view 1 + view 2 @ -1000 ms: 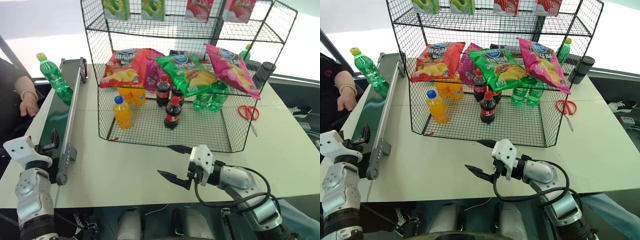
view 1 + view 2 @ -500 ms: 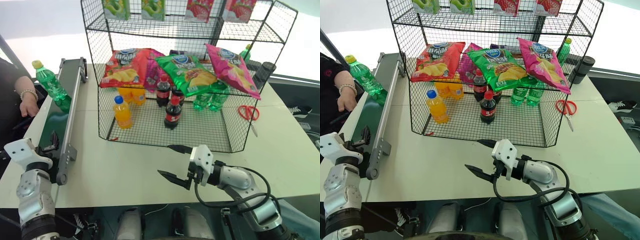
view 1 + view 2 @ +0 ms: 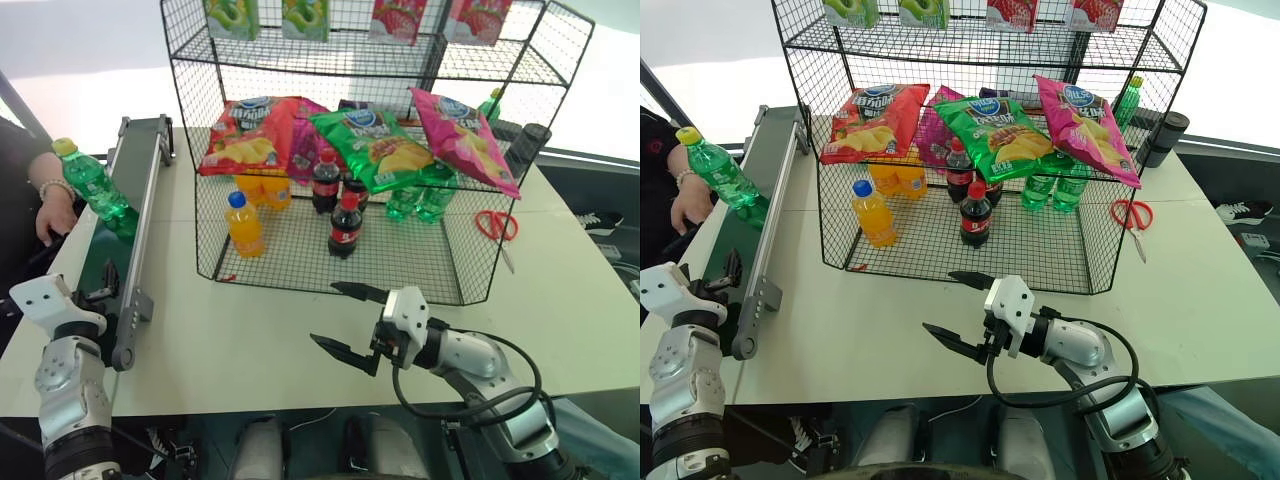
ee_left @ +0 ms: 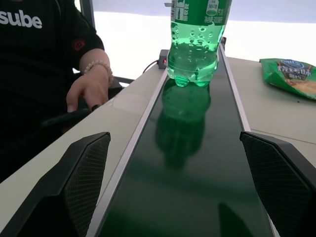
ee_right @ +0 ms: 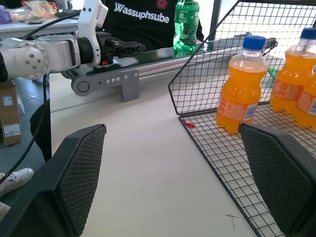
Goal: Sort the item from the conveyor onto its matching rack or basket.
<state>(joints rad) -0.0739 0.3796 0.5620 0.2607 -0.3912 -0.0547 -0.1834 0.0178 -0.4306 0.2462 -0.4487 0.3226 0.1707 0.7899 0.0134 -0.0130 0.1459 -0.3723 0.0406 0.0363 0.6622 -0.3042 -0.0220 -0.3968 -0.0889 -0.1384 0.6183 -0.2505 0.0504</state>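
Left gripper [image 4: 175, 197] fingers spread wide, level at the conveyor's [image 3: 112, 240] near end (belt between them bare). Green bottle [image 3: 96, 187] upright mid-belt, between the rails. Right gripper [image 3: 342, 320] fingers apart over open bench [image 3: 250, 340], just short of the rack's [image 3: 340, 262] front edge.

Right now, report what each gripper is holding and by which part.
Nothing is held. The left gripper stands open over the conveyor, short of the green bottle. The right gripper is open above the table.
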